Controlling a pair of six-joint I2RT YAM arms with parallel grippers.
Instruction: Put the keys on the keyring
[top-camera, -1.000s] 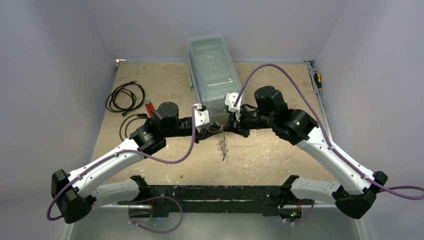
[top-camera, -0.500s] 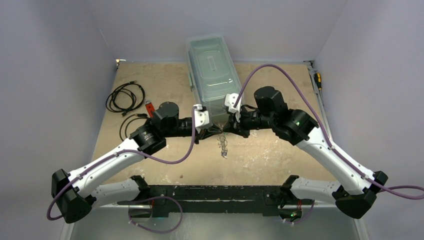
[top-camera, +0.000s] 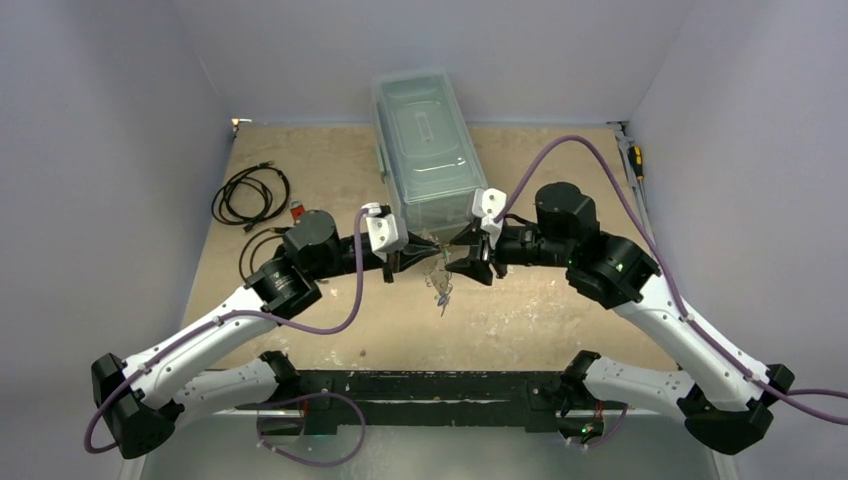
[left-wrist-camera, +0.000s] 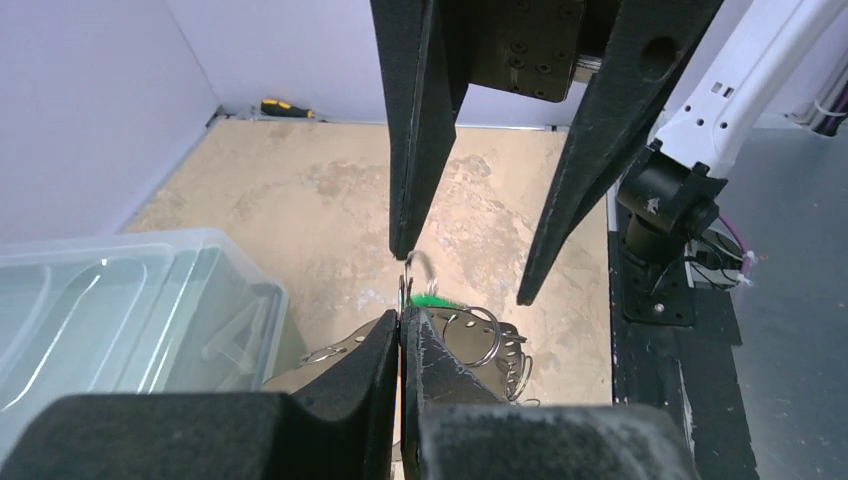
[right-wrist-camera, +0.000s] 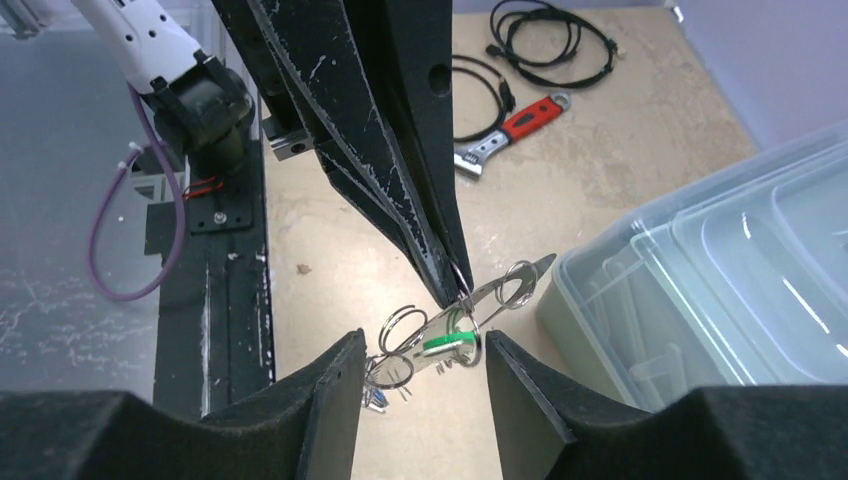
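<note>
Between the two arms, in the overhead view, the keyring (top-camera: 440, 282) is only a thin glinting tangle over the surface (top-camera: 560, 315), and its shape cannot be read there. Closer in, the left end effector (right-wrist-camera: 452, 283) is closed, its tips pinching the keyring at the flat band beside a small wire ring. The tips themselves hide the exact contact. Low on the loop a blue speck (right-wrist-camera: 374, 400) sits half behind a finger of the right end effector (left-wrist-camera: 462, 275), too small to identify. That end effector stands open, one finger on either side of the keyring, with no contact visible.

At far left on the surface lie black coiled cables (top-camera: 250, 195), with a red-handled tool (right-wrist-camera: 520, 120) just beside them. A clear lidded box (top-camera: 425, 150) stands behind the end effectors. A yellow-and-black screwdriver (left-wrist-camera: 285, 108) lies at the far right edge.

The keyring is silvery: a flat, perforated crescent band, tilted, with small wire rings along its edge. The green key (right-wrist-camera: 445, 343), bright-headed, hangs at the band between the open fingers.
</note>
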